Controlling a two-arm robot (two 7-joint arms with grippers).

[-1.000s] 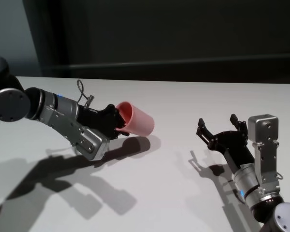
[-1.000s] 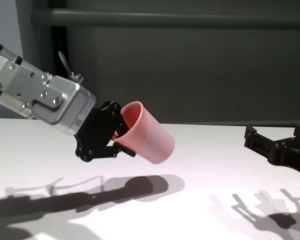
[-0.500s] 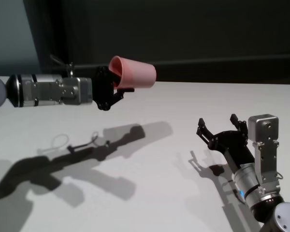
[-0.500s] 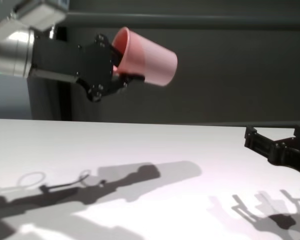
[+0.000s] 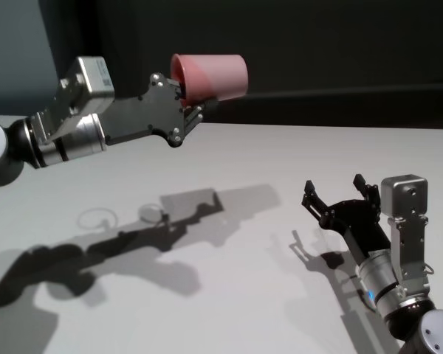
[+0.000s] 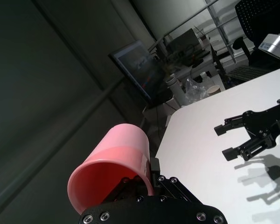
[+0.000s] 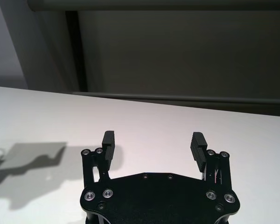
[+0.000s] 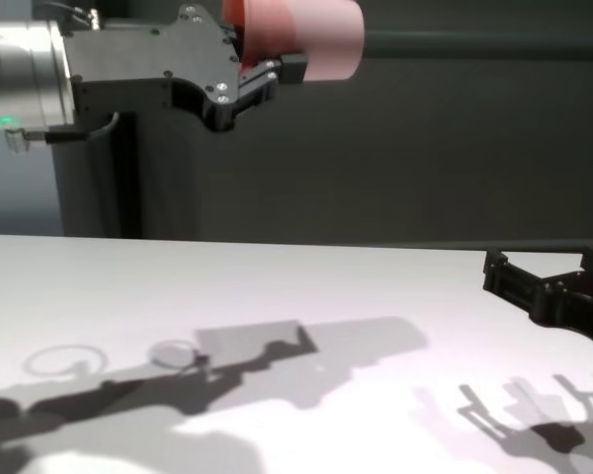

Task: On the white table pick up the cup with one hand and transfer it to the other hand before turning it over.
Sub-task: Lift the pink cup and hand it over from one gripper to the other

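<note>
In the head view, the pink cup (image 5: 210, 76) is held well above the white table (image 5: 244, 243) at about twelve o'clock, lying on its side with the rim clamped in the closed left gripper (image 5: 188, 103) and its base pointing toward three o'clock. The right gripper (image 5: 338, 199) hovers low at about four o'clock, its jaws spread wide and empty, well apart from the cup. In the left wrist view, the cup's (image 6: 114, 165) rim wall is seen pinched between the fingers, with the right gripper (image 6: 235, 140) farther off over the table. In the right wrist view, nothing is seen between the parted fingers (image 7: 198, 145). In the chest view, the cup (image 8: 301, 35) sits at twelve o'clock. The handover step is judged to be in hand; the cup must next be brought between the waiting jaws.
</note>
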